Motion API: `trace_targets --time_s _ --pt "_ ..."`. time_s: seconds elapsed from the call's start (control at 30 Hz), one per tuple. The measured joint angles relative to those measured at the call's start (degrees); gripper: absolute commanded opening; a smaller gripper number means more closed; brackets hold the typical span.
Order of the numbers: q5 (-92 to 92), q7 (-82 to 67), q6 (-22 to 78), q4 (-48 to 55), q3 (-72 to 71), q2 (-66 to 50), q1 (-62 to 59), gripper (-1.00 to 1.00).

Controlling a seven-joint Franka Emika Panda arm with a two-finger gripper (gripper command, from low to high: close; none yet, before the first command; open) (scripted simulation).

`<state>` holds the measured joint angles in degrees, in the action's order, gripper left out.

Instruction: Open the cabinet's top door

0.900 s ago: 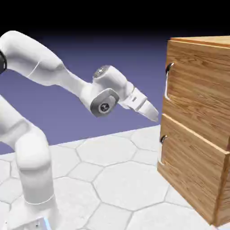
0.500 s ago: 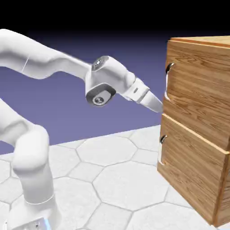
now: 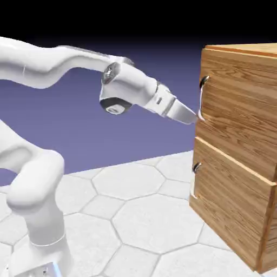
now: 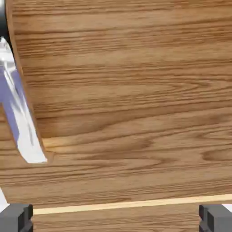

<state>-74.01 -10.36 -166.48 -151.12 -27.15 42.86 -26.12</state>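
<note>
We see the two-finger grey tool (image 3: 190, 117) at the end of the white arm (image 3: 65, 65) standing wide open with nothing between its jaws: in the hand view its two small grey fingertips (image 4: 16, 217) sit far apart at the 7 and 5 o'clock corners of the picture, and only wood shows between them. In the exterior view the tool points toward 3 o'clock and slightly downward, its tip right at the lower end of the long thin vertical silver bar handle (image 3: 201, 98); we cannot tell from that view whether it touches the bar. In the hand view that handle (image 4: 18, 108) lies toward 9 o'clock, running along the left edge, outside the span of the fingertips. The handle sits on the upper wood-grain front panel (image 3: 238, 108), the top door, which lies flush and closed against the large boxy light-brown wood-grain cabinet (image 3: 243, 227) at the 3 o'clock side of the exterior view. Beneath it, at about 4 o'clock from the tool, is the lower wood-grain panel (image 3: 232, 211) with its short small metal handle (image 3: 197, 167). A pale seam (image 4: 136, 204) between the panels crosses the hand view near 6 o'clock. The cabinet stands on the white hexagon-patterned surface (image 3: 135, 211), and the arm's thick base column (image 3: 38, 216) rises at 8 o'clock.
</note>
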Motion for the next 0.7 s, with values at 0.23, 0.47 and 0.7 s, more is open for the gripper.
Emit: trace_targets --time_s 0.23,0.47,0.7 --pt "-17.4 -12.4 1.8 2.3 -6.4 2.4 -6.3 1.0" --pt "-34.9 -24.9 3.5 4.7 -12.8 4.8 -12.6 1.0" --pt "-52.3 -37.3 5.3 7.0 -19.2 7.2 -19.0 1.0"
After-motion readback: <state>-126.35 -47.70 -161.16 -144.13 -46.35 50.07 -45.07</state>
